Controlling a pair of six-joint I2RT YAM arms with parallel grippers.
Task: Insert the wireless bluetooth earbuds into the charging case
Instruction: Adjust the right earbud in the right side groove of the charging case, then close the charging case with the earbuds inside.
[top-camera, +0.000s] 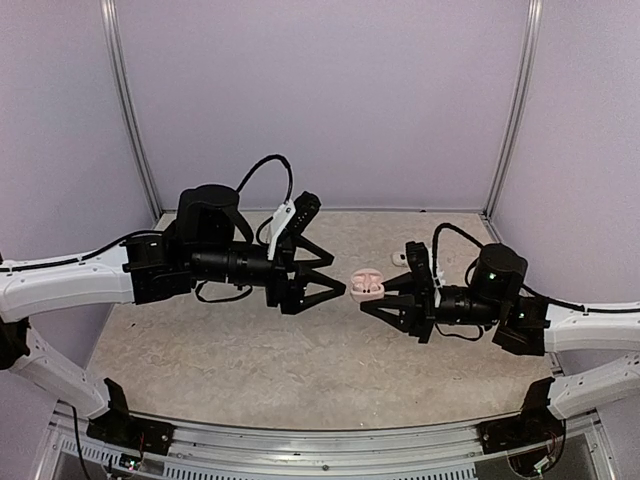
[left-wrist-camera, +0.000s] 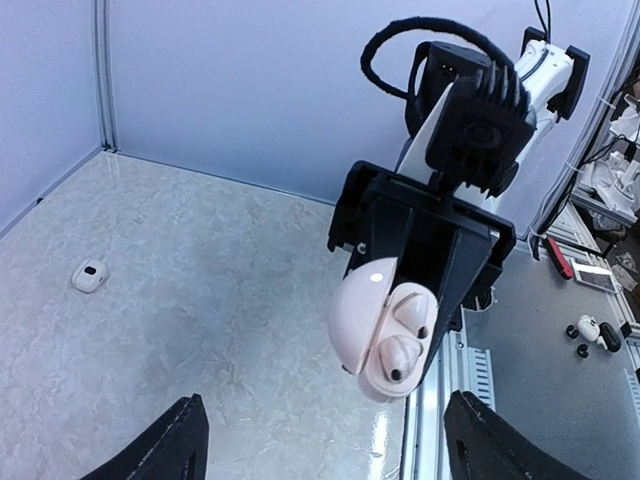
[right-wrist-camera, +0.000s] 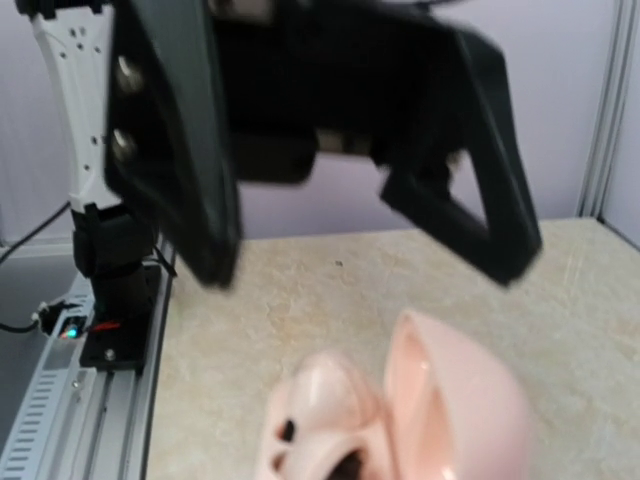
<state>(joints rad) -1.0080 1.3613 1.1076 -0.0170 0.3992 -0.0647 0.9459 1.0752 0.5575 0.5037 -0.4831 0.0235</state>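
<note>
Case (left-wrist-camera: 368, 300): pink, pebble-shaped, lid open; held in the air above the table (top-camera: 250, 370), centre of the top view and lower centre-right of the left wrist view.
Earbuds (left-wrist-camera: 402, 352): two, pale pink, lying in the wells of the case with dark tips showing; seating depth hard to judge.
Right gripper (top-camera: 380, 293): clamped on the case from behind, open face turned toward the other arm.
Left gripper (top-camera: 335, 276): jaws well apart, nothing between them; just beside the open face of the case, not touching it.
Small white item (left-wrist-camera: 90, 275): on the table, left edge of the left wrist view; earbud or second case, too small to tell.
Stage (judged): this case looks loaded; shutting the lid or setting it down likely left.
Risk, spill: case held tilted and open, so a jolt or a further tilt could tip an unseated earbud out onto the table.
Risk, knock: a left finger closing in off-centre could strike the lid or an earbud and twist the case in its grip.
Risk, slip: smooth rounded shell, so any push against it could slide it out of the clamp.
Risk, collision: the two grippers sit close, with little room for error.
</note>
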